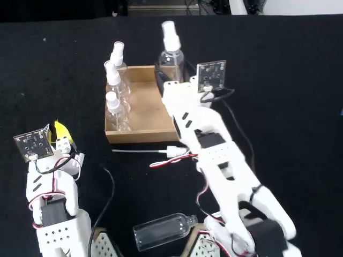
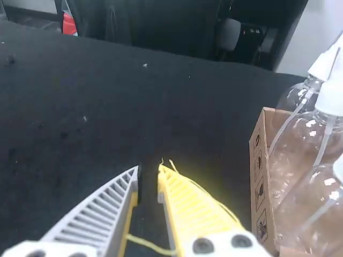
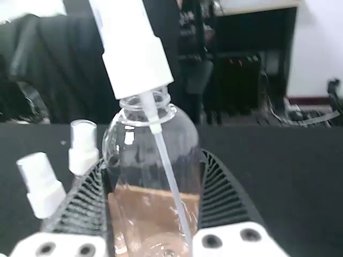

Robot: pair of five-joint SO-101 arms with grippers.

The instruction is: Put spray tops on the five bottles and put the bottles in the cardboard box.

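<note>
Four of the five bottles wear spray tops, and we see three capped bottles standing in a row along one side of the cardboard box. The fourth bottle is upright in the right gripper, whose black fingers press against both sides of its clear body. In the high view this bottle is at the box's far corner, on the side away from the row; we cannot tell whether its base touches the box floor. Its white spray top sits on the neck, looking slightly tilted in the right wrist view, with the thin tube running down inside.

A loose spray top lies on the black table just in front of the box, its long tube pointing sideways. The fifth, uncapped bottle lies on its side near the bases of the arms.

The left gripper is over bare table beside the box, its grey and yellow fingers drawn almost together with a thin gap between them, holding nothing.
</note>
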